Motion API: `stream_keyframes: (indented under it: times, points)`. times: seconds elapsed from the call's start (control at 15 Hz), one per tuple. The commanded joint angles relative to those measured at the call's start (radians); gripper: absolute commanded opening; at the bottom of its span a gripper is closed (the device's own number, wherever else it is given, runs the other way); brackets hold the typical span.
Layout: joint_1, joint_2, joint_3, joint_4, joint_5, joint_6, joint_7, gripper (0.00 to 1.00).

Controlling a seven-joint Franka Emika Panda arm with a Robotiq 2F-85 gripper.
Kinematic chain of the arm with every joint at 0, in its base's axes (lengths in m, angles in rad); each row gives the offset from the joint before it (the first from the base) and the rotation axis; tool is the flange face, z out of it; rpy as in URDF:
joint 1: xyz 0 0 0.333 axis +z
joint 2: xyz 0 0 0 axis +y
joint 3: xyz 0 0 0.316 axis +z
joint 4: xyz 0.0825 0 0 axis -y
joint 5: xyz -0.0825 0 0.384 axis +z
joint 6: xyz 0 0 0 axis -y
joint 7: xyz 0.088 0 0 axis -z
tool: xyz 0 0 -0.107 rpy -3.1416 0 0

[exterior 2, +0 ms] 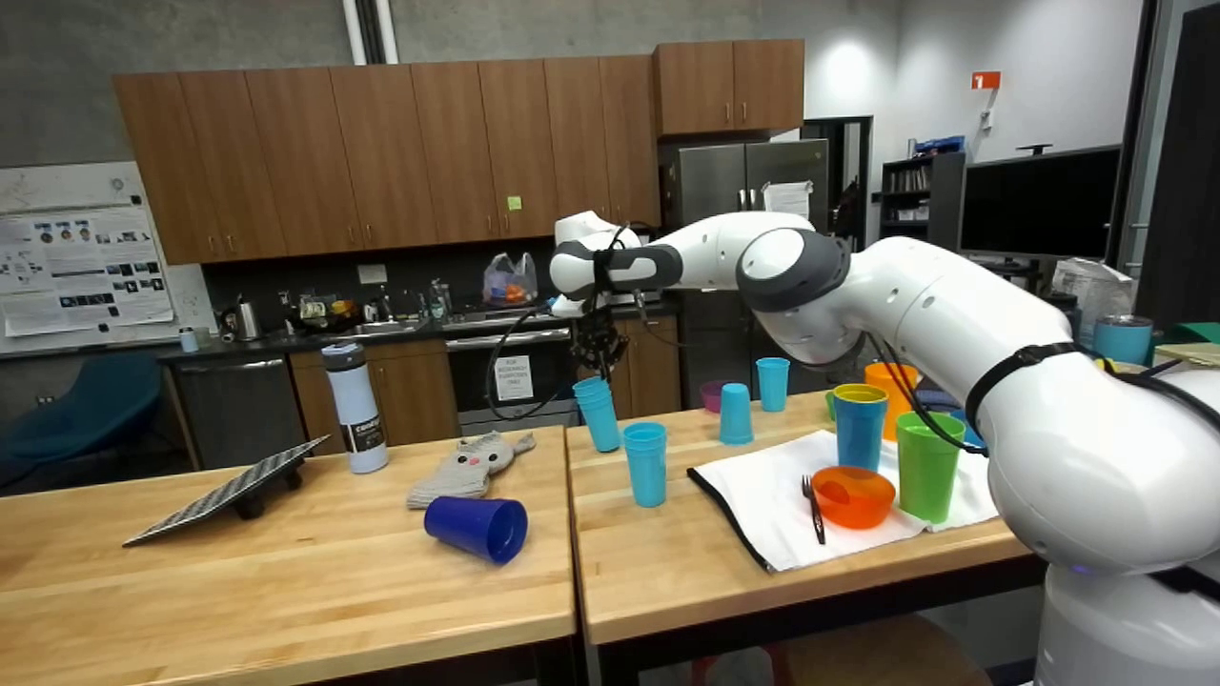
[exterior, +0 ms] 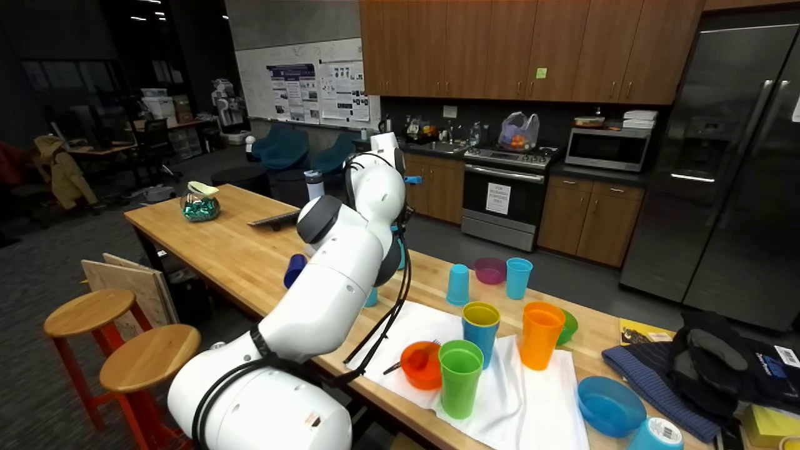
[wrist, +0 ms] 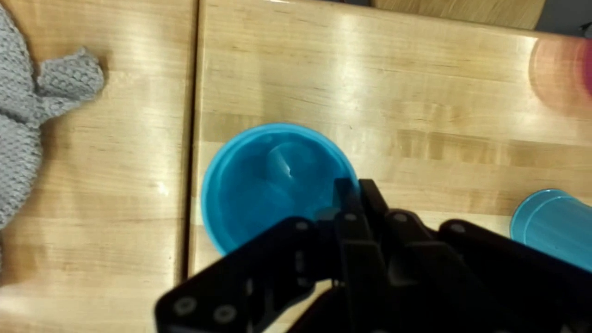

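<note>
The claw [wrist: 355, 186] is clamped on the rim of a light-blue cup [wrist: 273, 185], 1 finger [wrist: 342, 187] inside the wall, 1 outside. From the claw, the cup lies below and toward the seam [wrist: 190, 138] in the table [wrist: 430, 92], mouth up; in an exterior view the cup [exterior 2: 599, 417] leans slightly off vertical.

Pale glare on the wooden tabletop [wrist: 351, 88]

- An exterior view looks down over the nearby arm [exterior: 328, 294], slantwise along the tables [exterior: 237, 231].
- An exterior view faces the cupboards [exterior 2: 381, 152] across the tables, from lower.
- Wrist view: downward, close above a cup [wrist: 273, 185].
- Both exterior views share arm and stove [exterior: 526, 203].
</note>
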Motion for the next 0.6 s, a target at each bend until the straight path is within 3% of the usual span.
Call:
stream_keyframes:
  times: [0.0,0.27,0.53]
  points:
    - [-0.021,-0.028,-0.01,-0.026,-0.008,-0.036,0.001,0.02]
    - [-0.071,-0.046,0.006,-0.085,0.006,-0.013,0.037,0.02]
    - [-0.143,-0.111,0.018,-0.233,0.0,0.014,0.104,0.02]
